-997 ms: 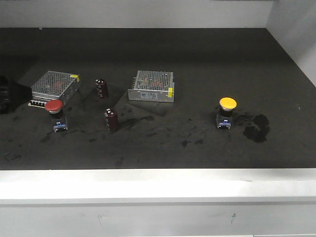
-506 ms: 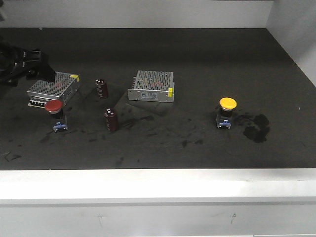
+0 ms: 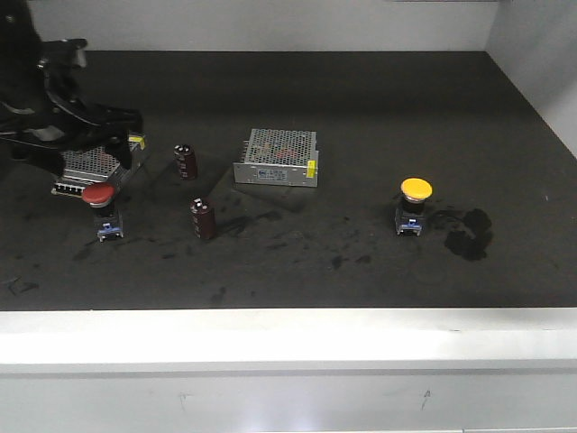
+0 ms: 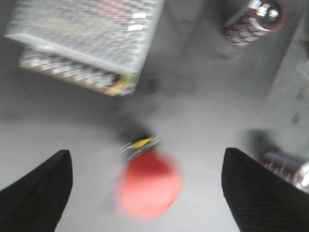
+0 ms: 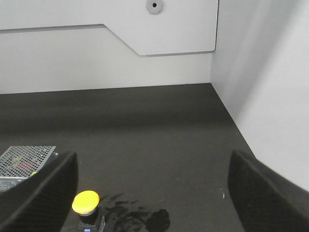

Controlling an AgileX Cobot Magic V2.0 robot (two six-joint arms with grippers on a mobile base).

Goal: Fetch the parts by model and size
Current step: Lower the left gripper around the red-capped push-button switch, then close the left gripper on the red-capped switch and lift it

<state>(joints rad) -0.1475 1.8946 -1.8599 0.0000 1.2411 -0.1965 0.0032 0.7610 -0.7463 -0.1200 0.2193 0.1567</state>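
red-capped switch (image 3: 99,195); yellow-capped switch (image 3: 416,189); silver mesh boxes (image 3: 278,156); brown capacitors (image 3: 203,218)

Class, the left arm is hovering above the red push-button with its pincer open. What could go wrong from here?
1. The left pincer is open above the red button, and the mesh box sits close behind it; a finger may catch the box going down.
2. The button has a wide cap on a small base, so an off-centre squeeze might tip it.
3. The capacitor near one finger could get knocked.
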